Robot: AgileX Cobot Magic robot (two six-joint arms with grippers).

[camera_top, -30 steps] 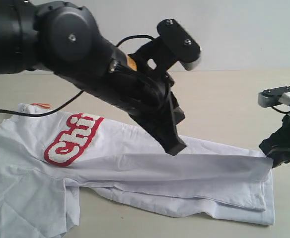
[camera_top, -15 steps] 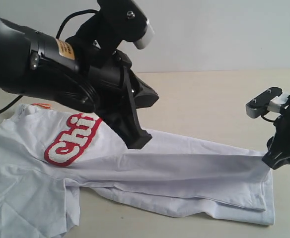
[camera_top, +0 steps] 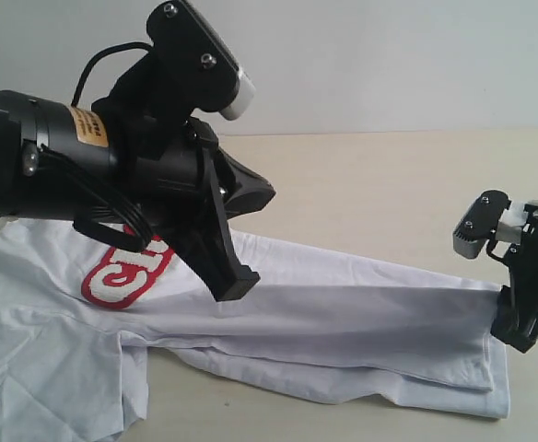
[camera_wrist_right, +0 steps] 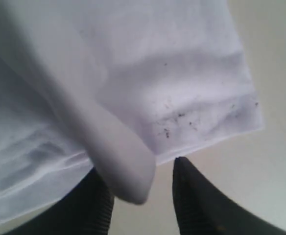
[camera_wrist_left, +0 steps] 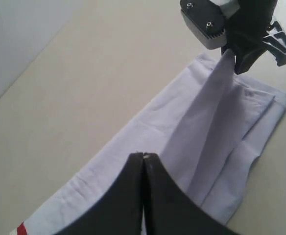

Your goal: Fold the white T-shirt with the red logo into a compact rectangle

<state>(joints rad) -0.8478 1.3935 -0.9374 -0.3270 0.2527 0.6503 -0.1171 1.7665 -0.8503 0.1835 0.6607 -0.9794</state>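
The white T-shirt (camera_top: 343,322) lies on the table, folded lengthwise into a long band, with a sleeve spread at the near left. The left arm partly covers the red logo (camera_top: 122,281). My left gripper (camera_top: 235,284) hovers high above the shirt's middle, and the left wrist view shows its jaws (camera_wrist_left: 144,156) pressed together with nothing in them. At the shirt's right end, my right gripper (camera_top: 524,331) has its jaws apart. A raised fold of the hem (camera_wrist_right: 128,166) is draped against one finger, with a gap to the other finger (camera_wrist_right: 192,196).
The beige table (camera_top: 389,184) runs back to a pale wall. The bulky left arm (camera_top: 57,166) and its black cable (camera_top: 94,64) hang over the shirt's left half.
The left arm has swung leftward and now covers part of the logo, its gripper still shut. The right gripper has dropped lower at the shirt's right edge.
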